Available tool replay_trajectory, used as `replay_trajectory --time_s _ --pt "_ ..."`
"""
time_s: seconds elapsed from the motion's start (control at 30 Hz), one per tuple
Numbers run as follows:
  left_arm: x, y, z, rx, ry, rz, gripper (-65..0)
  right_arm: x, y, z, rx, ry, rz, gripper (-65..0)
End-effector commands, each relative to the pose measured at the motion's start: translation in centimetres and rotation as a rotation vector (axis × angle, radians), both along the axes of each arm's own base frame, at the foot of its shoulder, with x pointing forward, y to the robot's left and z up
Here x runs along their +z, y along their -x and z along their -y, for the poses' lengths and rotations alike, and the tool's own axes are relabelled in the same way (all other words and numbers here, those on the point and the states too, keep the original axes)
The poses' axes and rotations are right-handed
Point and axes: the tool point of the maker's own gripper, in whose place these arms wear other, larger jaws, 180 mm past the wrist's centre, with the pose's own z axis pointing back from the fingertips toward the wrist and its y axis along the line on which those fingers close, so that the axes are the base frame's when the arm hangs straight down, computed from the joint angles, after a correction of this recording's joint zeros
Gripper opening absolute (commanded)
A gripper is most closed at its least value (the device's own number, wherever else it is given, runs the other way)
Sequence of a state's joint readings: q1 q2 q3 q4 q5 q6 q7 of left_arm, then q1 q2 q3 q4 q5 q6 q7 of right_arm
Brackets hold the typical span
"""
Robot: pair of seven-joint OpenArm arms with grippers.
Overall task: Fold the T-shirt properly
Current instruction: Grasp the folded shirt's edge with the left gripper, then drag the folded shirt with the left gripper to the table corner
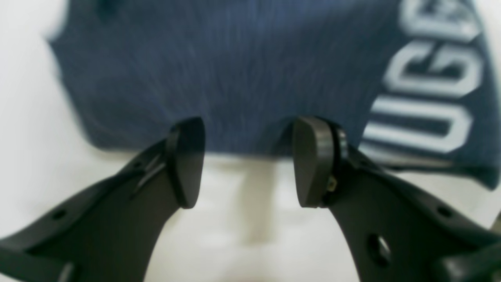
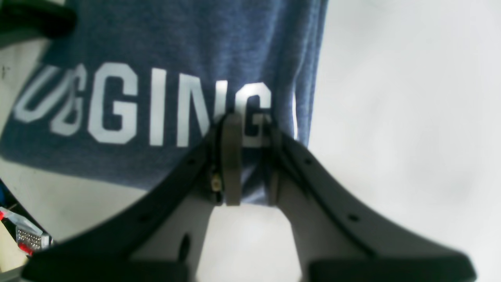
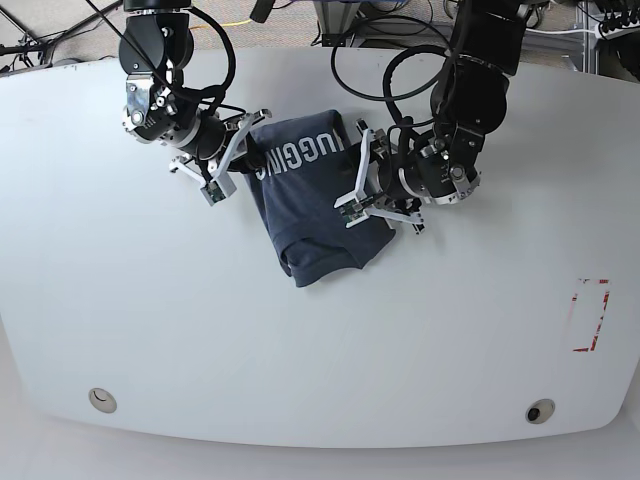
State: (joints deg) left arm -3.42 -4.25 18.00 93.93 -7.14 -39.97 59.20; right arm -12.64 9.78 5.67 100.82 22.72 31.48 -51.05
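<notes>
Black fingers (image 2: 231, 164) of the right gripper (image 2: 250, 156) pinched together on the T-shirt (image 2: 188, 47), at its edge beside the white lettering (image 2: 129, 111). Left gripper (image 1: 248, 162) with fingers (image 1: 313, 160) apart, nothing between them, just at the shirt's edge (image 1: 219, 78). Navy cloth bunched and partly folded (image 3: 315, 205) on the white table (image 3: 320, 340), toward the far edge, between both arms. Red outline (image 3: 590, 315) marked near the table's edge, well apart from the shirt.

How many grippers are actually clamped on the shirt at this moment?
1. The right gripper pinches the dark navy heathered T-shirt at its lettered edge; the left gripper stands open beside the opposite edge.
</notes>
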Motion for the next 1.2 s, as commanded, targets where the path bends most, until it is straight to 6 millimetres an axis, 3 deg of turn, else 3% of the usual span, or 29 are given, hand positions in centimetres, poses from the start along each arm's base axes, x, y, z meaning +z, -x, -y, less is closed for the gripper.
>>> replay_trajectory --time_s 0.0,0.13,0.3,0.43,0.57,0.67,0.77,0.9,1.03,1.17 --pt "-0.3 -0.7 -0.6 0.005 0.028 0.011 -31.7 0.8 -0.6 0.8 0.004 0.016 0.032 -56.3" --pt "-1.1 -1.3 -2.6 0.014 0.006 0.012 -31.5 0.9 -0.6 0.9 0.005 0.002 0.031 -56.3" --pt "0.5 -4.0 -4.7 0.023 -0.039 0.073 -31.5 0.9 -0.2 0.0 0.015 -0.017 0.023 -56.3" --pt "2.3 -6.2 -5.7 0.028 -0.059 0.13 -31.4 0.7 0.7 -3.0 0.055 -0.066 0.004 -56.3" --pt "3.9 -7.7 -6.2 0.033 -0.093 0.166 -31.4 1.0 1.2 -5.9 0.074 -0.127 -0.003 -56.3" --pt "6.3 -8.4 -6.1 0.027 -0.124 0.227 -31.4 1.8 1.7 -7.3 0.079 -0.159 0.009 -56.3" --pt "8.4 -8.4 -4.4 0.01 -0.095 0.289 -31.4 3.1 1.5 -7.8 0.08 -0.173 0.045 -56.3" --pt "9.3 -7.0 -2.9 0.004 -0.055 0.321 -31.4 4.3 1.2 -7.2 0.088 -0.153 0.09 -56.3" --pt "9.6 -6.1 -0.4 0.122 0.063 0.318 -30.8 4.6 0.6 -3.7 0.051 -0.08 0.117 -56.3" --pt "9.4 -6.0 1.4 0.257 0.2 0.326 -26.2 4.4 0.0 0.0 -0.045 -0.04 0.121 -56.3"
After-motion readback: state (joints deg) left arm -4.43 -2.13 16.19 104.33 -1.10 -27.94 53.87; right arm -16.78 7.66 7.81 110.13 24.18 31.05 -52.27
